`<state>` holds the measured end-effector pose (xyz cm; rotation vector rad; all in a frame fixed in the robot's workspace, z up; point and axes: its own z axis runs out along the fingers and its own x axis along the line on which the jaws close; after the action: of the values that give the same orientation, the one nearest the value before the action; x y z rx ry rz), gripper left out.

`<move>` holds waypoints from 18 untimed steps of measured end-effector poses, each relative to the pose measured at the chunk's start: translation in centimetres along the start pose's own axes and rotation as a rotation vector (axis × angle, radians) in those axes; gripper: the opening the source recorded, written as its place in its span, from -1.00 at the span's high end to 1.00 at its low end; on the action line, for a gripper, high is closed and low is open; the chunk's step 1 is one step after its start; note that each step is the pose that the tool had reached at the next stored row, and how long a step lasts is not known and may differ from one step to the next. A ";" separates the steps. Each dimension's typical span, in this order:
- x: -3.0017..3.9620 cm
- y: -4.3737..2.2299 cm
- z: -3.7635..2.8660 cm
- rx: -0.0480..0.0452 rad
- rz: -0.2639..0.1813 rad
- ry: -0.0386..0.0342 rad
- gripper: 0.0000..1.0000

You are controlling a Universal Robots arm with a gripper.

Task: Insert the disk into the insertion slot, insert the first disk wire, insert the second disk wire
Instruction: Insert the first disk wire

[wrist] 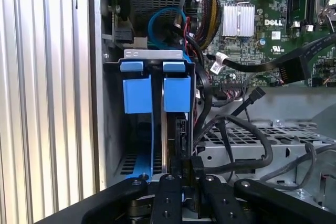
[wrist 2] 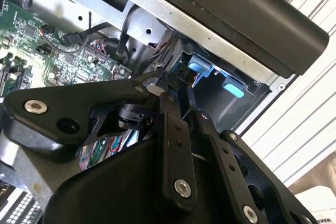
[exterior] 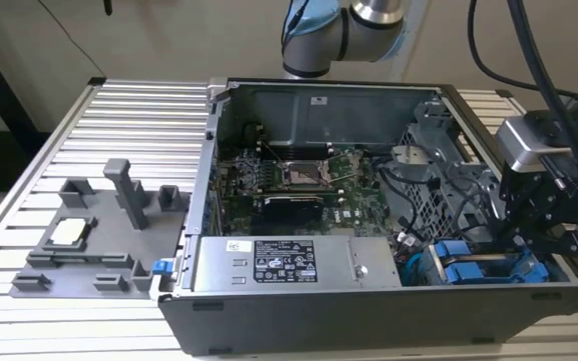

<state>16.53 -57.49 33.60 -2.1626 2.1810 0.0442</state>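
Open desktop computer case (exterior: 369, 316) lying on the slatted aluminium bench (exterior: 118, 98), with the arm's tool (wrist: 186, 174) lowered into the case's corner at the exterior view's right. Here we see two blue-tabbed carriers side by side in the grey sheet-metal drive cage (wrist: 157, 53). We judge the one in line with the tool to be the disk (wrist: 176, 93), seated full depth in the insertion slot (wrist: 181, 109) with its blue end tab and long metal edge showing. The other carrier (wrist: 137, 92) sits just beside it. The tool's jaws are drawn nearly together on a small dark block (wrist: 190, 165). We take this, with some doubt in the shadow of the bay, to be the plug of a disk wire, held close to the disk's edge. Loose black cables (wrist: 247, 140) loop over the perforated cage (wrist: 247, 136) near the motherboard (wrist: 247, 3). We judge the disk to be stiff, dense and sensitive to shock. It is best held by its blue plastic frame or tabs, never by the labelled face. Its wires are pliant and are best taken by the rigid plug body.
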 end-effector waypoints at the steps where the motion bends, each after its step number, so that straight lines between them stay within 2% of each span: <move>1: 0.01 0.00 0.14 0.0002 0.000 0.0006 0.62; 3: 0.01 0.00 0.27 0.0001 0.000 0.0021 0.62; 8: 0.03 0.01 0.48 0.0000 0.000 0.0002 0.59; 9: 0.03 0.01 0.42 0.0001 0.000 0.0007 0.47; 10: 0.01 0.00 0.25 0.0000 0.000 0.0001 0.47; 11: -0.12 -0.05 -1.65 0.0000 0.000 -0.0016 0.47; 12: -0.23 -0.09 -3.22 0.0000 0.000 -0.0016 0.47; 13: -0.31 -0.06 -4.21 0.0003 0.000 -0.0015 0.47; 15: -0.35 0.10 -4.48 0.0005 0.000 -0.0014 0.47; 17: -0.60 1.56 -4.50 0.0010 0.001 -0.0015 0.47; 18: -0.92 2.76 -4.51 0.0036 0.004 -0.0015 0.47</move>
<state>13.64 -56.86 38.08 -2.1557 2.1829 0.0420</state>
